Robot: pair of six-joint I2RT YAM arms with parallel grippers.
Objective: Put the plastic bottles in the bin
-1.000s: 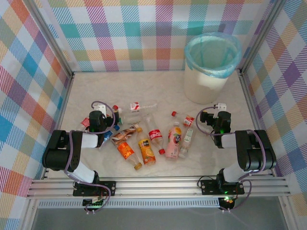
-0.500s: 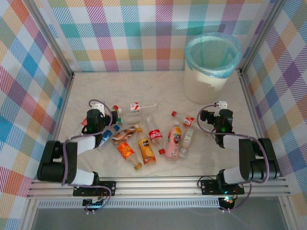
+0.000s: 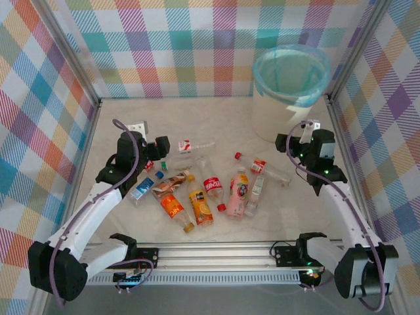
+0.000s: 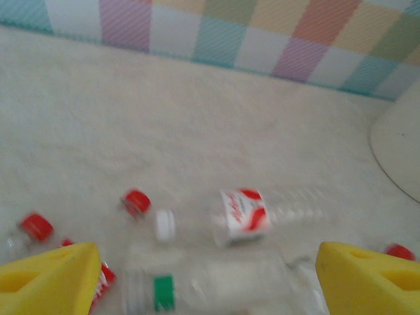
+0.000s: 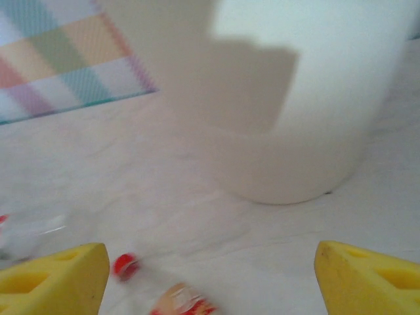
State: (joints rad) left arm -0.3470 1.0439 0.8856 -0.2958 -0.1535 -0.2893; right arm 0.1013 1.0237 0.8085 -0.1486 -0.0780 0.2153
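Observation:
Several plastic bottles lie scattered mid-table: a clear one with a red-and-white label point(image 3: 190, 146), a cola bottle point(image 3: 211, 182), two orange ones point(image 3: 200, 205), a pink one point(image 3: 237, 191) and a red-capped one point(image 3: 259, 165). The bin point(image 3: 282, 118) stands at the back right, lined with a blue bag. My left gripper point(image 3: 157, 146) hovers open over the pile's left end; in the left wrist view a green-capped clear bottle point(image 4: 210, 282) lies below the left gripper point(image 4: 210, 285), apart from both fingers. My right gripper point(image 3: 294, 147) is open beside the bin point(image 5: 295, 98), above a red-labelled bottle point(image 5: 184, 302).
Plaid walls with metal posts close in the table on three sides. A blue-capped bottle point(image 3: 143, 188) lies beside the left forearm. Bare tabletop stretches between the pile and the back wall point(image 3: 197, 115). A red cap point(image 4: 136, 201) sits left of the labelled clear bottle point(image 4: 243, 211).
Both arms have unfolded and stretched away from the near edge. The left gripper rose and shifted back over the pile; the right gripper moved back toward the bin. No bottle has moved.

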